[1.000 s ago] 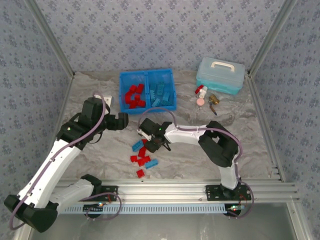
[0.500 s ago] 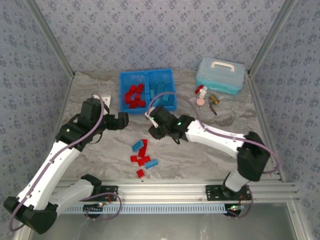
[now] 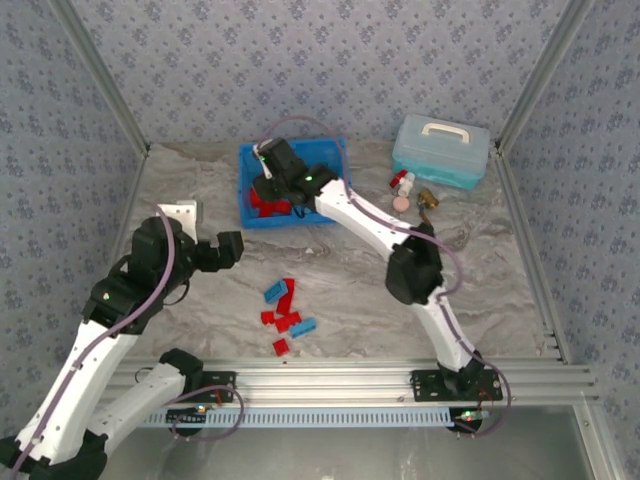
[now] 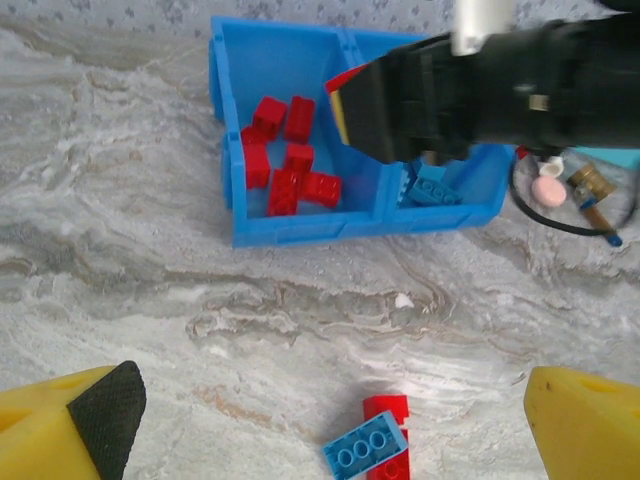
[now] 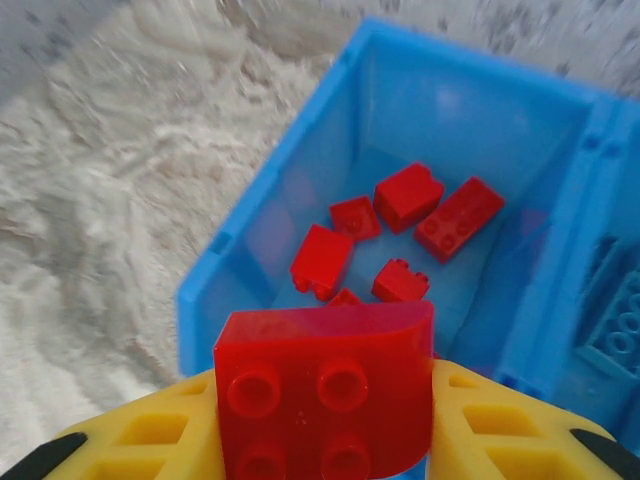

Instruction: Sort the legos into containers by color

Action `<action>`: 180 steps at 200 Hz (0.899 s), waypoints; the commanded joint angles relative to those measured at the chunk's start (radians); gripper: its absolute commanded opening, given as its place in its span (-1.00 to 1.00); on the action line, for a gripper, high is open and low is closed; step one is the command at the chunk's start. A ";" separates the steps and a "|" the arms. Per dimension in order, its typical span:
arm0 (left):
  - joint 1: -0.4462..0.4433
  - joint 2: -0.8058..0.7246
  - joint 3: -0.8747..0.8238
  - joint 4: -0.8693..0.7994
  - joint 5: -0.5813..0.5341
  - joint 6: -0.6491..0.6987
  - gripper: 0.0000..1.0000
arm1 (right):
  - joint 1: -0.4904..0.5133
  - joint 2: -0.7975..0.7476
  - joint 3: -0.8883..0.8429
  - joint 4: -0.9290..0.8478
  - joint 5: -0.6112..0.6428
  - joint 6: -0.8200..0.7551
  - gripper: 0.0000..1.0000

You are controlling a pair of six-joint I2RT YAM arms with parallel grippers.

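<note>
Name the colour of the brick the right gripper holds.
The brick is red; clearest in right wrist view.

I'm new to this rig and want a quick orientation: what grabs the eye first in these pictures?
The right gripper, jaws shut on a red lego, is poised over the left compartment of the blue tray, where other red bricks already lie. Next comes the loose pile of red and blue legos on the marbled table, nearer its front edge.

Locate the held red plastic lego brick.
Right wrist view: red plastic brick pinched in the right gripper, over the bright blue plastic tray's left compartment, above other red bricks.
</note>
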 commanded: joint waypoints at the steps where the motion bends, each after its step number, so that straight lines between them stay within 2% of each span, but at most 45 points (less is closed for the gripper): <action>1: 0.007 0.004 -0.017 -0.014 0.003 -0.016 0.98 | -0.004 0.112 0.163 -0.136 -0.033 0.024 -0.21; 34: 0.008 0.003 -0.028 -0.013 0.012 -0.015 0.98 | -0.017 0.251 0.307 -0.133 -0.053 0.048 -0.20; 71: 0.007 -0.003 -0.042 -0.019 0.021 -0.019 0.99 | -0.050 0.324 0.367 -0.117 -0.123 0.106 -0.17; 83: 0.007 -0.005 -0.053 -0.017 0.023 -0.016 0.98 | -0.050 0.325 0.378 -0.111 -0.155 0.104 -0.08; 105: 0.007 0.003 -0.074 -0.026 0.042 -0.008 0.99 | -0.039 0.315 0.428 -0.126 -0.185 0.093 0.25; 122: 0.008 0.002 -0.078 -0.037 0.056 -0.015 0.99 | -0.035 0.272 0.432 -0.127 -0.197 0.096 0.42; 143: 0.008 0.002 -0.083 -0.051 0.079 0.001 0.98 | -0.040 0.191 0.429 -0.154 -0.211 0.118 0.39; 162: 0.008 0.037 -0.080 -0.054 0.186 0.057 0.98 | -0.047 0.072 0.389 -0.190 -0.221 0.118 0.36; 180: -0.007 0.090 -0.080 -0.043 0.324 0.141 0.99 | -0.048 -0.098 0.225 -0.183 -0.219 0.074 0.38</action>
